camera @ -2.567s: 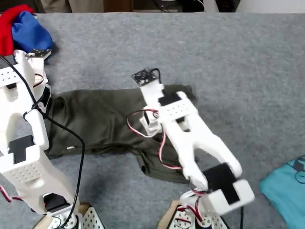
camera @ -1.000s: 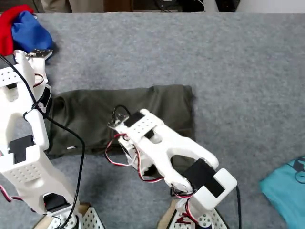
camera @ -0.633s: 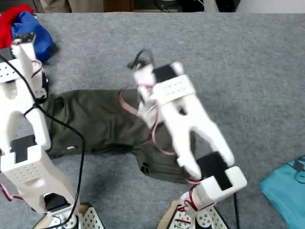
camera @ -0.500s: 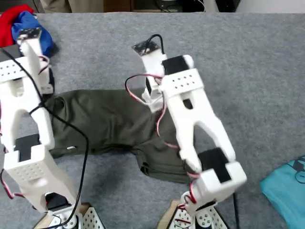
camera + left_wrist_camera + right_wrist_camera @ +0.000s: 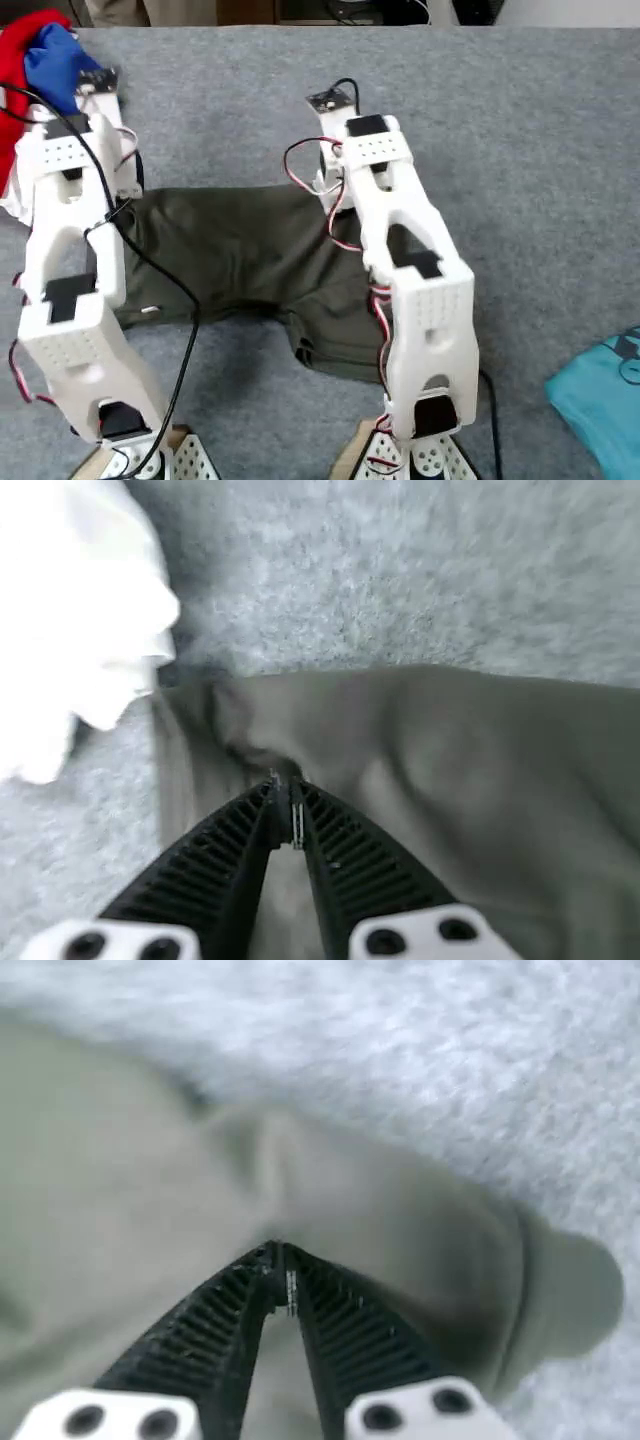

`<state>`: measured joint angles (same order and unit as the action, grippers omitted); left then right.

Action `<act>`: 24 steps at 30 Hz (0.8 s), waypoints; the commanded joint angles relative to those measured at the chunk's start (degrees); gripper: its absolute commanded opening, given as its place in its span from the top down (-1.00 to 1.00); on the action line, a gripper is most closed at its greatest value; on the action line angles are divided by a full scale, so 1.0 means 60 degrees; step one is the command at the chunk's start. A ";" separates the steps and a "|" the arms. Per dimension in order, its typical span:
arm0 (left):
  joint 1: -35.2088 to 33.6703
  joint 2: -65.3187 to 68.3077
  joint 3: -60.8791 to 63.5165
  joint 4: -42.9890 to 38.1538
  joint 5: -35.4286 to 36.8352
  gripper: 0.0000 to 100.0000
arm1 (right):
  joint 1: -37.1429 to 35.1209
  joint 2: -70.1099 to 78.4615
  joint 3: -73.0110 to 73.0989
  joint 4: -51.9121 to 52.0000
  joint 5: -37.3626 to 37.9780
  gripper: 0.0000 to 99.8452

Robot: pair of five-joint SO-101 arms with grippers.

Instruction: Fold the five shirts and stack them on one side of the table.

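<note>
- Olive-green cloth shirt [image 5: 240,260] flat on grey felt counter [image 5: 520,130].
- Left end effector [image 5: 287,805] and right end effector [image 5: 281,1278] each hover shut and empty over it, likely for folding.

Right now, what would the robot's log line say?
green shirt: lying spread out | left gripper: shut and empty over it | right gripper: shut and empty over it

The left arm [image 5: 62,165] and right arm [image 5: 430,310] stretch forward over the olive shirt [image 5: 230,250], with the left gripper [image 5: 285,815] and right gripper [image 5: 280,1282] each closed and empty.
</note>
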<state>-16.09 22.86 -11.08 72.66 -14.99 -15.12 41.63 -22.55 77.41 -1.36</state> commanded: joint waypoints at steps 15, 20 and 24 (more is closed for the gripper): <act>-0.1363 0.4271 -0.4601 0.1084 -0.0615 0.96 | 0.0930 0.3304 -0.5092 0.2110 -0.0059 0.99; -0.1392 0.5018 -0.5919 0.2256 -0.1245 0.96 | 0.0945 0.3817 -0.6088 0.2725 -0.0029 0.99; -0.1582 0.5341 -0.7018 0.2916 -0.1685 0.96 | 0.0945 0.4183 -0.6659 0.3062 -0.0015 0.99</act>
<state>-22.07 54.33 -48.00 88.13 -23.43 -12.84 65.27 -60.00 95.34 -1.01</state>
